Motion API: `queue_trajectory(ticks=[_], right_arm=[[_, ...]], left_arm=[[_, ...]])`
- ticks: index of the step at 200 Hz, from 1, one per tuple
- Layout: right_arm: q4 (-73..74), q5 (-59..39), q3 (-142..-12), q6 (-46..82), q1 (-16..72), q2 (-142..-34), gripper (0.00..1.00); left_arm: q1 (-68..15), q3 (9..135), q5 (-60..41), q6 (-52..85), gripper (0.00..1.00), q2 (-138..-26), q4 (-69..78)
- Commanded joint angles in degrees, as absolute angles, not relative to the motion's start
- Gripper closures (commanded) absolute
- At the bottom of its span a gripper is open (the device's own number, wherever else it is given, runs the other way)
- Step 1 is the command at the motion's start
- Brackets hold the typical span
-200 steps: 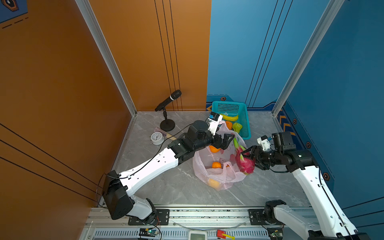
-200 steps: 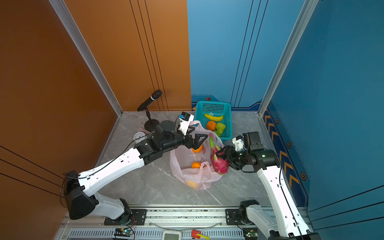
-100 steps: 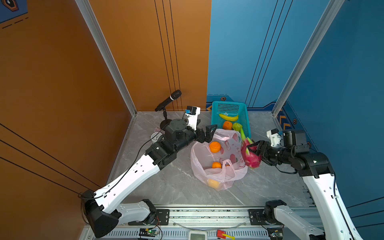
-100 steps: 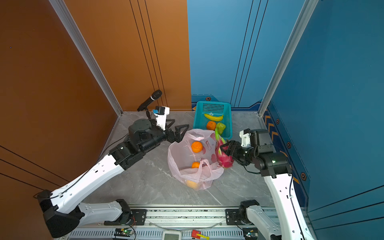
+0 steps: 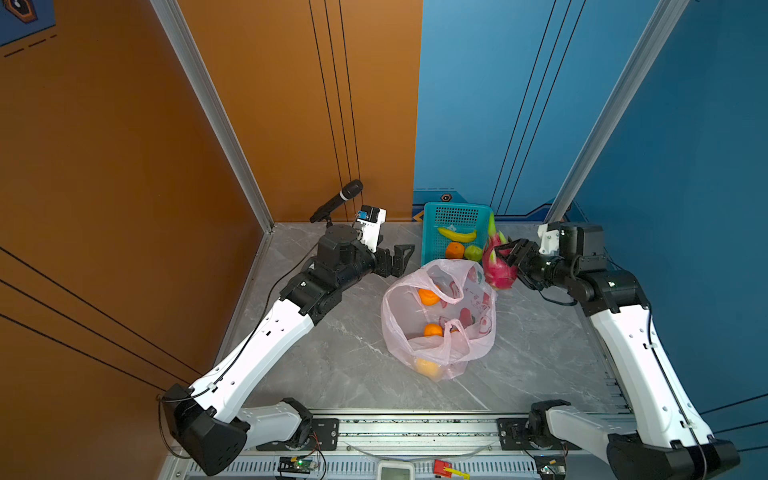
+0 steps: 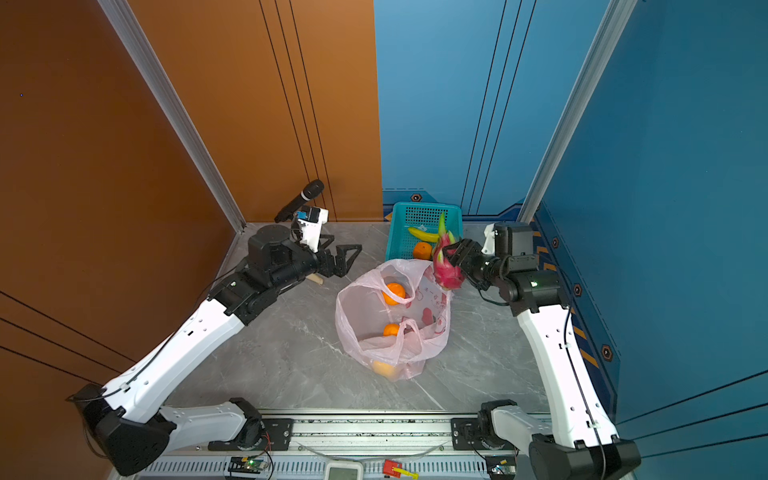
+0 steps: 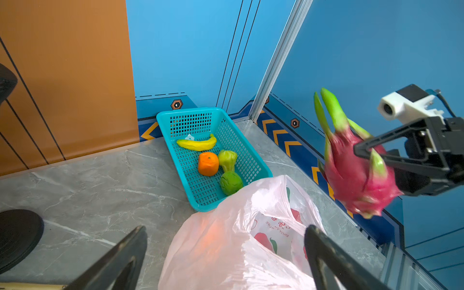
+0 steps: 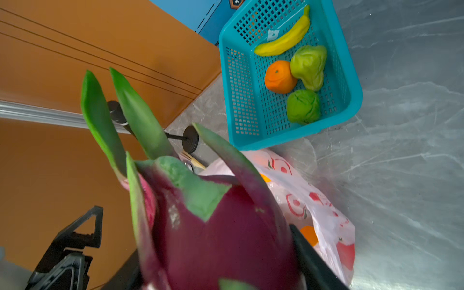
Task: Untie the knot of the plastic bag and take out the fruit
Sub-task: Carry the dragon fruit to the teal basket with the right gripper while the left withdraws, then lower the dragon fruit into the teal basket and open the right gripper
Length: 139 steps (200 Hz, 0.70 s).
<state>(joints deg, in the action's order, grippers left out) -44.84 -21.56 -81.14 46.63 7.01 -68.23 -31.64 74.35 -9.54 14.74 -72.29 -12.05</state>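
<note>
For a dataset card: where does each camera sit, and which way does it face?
Top views: overhead near the front rail, looking down; left arm, right arm, left gripper, right gripper.
Left wrist: on the left arm, facing plastic bag and basket; own open fingers.
Right wrist: on the right arm, facing the gripped dragon fruit; own finger.
Shared: all show the basket.

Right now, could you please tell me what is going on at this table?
The right arm's fingers are clamped on a magenta, green-scaled toy dragon fruit, held in the air beside the thin pale-pink plastic bag and the teal perforated plastic basket. The left arm's fingers stand open and empty near the bag. The bag lies open, its handles untied, with three orange toy tangerines inside.
</note>
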Motion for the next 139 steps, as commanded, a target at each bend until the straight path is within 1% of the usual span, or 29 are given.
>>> queue_trajectory(ticks=[1, 36, 76, 100, 139], right_arm=[[-38.6, -18.4, -84.0, 47.7, 6.4, -72.6, 0.67], [-35.7, -17.7, -89.0, 47.6, 5.9, -82.4, 0.67], [-34.6, -17.2, -97.0, 47.4, 4.5, -95.0, 0.67], [-34.2, -17.5, -102.5, 48.4, 3.5, -103.0, 0.67], [-32.4, -15.8, -112.1, 49.4, 3.0, -115.4, 0.68]], left_arm=[[-30.1, 76.6, -16.1, 13.3, 0.02, -73.9, -12.9], [-29.2, 76.8, -16.5, 14.5, 0.02, -75.8, -11.4], [-28.3, 80.6, -17.2, 15.3, 0.02, -80.2, -11.4], [-27.4, 86.0, -17.4, 16.9, 0.02, -83.9, -14.2], [-25.9, 92.1, -17.9, 18.0, 0.02, -89.2, -15.0]])
